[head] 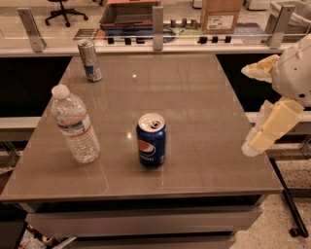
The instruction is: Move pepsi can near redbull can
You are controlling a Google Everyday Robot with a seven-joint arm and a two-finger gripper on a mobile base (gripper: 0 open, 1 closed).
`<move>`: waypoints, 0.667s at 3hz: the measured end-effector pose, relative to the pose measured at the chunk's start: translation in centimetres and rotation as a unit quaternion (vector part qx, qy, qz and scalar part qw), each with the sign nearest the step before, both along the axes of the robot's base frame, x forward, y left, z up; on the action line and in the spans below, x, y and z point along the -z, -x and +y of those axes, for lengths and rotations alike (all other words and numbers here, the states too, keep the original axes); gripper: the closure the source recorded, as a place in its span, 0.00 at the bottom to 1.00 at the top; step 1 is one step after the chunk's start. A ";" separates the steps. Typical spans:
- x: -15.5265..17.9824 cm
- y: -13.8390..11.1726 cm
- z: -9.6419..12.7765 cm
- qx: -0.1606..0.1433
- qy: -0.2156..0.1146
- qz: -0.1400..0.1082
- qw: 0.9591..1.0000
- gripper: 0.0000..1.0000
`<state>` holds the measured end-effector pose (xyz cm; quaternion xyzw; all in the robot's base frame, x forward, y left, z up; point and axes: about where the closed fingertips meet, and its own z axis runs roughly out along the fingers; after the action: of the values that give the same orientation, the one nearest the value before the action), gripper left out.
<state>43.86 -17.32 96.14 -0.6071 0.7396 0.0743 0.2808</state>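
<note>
Grey-brown surface (204,112), mid-frame: pepsi can (151,141) front-centre; water bottle (75,126) left; redbull can (90,61) upper left (well apart). Claw (248,109), right edge, spread, empty. Office chair (60,9) behind.

Brown table (204,97), office chair (63,9) beyond the railing (157,29) — speckled floor (265,232).

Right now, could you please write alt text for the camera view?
A squat dark blue pepsi can stands on a brown table, the slim silver-blue redbull can apart at its far left corner. A clear plastic water bottle stands at left; the cream tool hangs open off the right edge.
</note>
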 end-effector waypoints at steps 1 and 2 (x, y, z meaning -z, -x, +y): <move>2.0 -0.3 2.6 -0.028 -0.092 0.001 0.995 0.00; 2.9 -0.9 6.1 -0.062 -0.194 0.009 0.979 0.00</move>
<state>44.76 -11.20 93.23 -0.5847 0.6748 0.2391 0.3817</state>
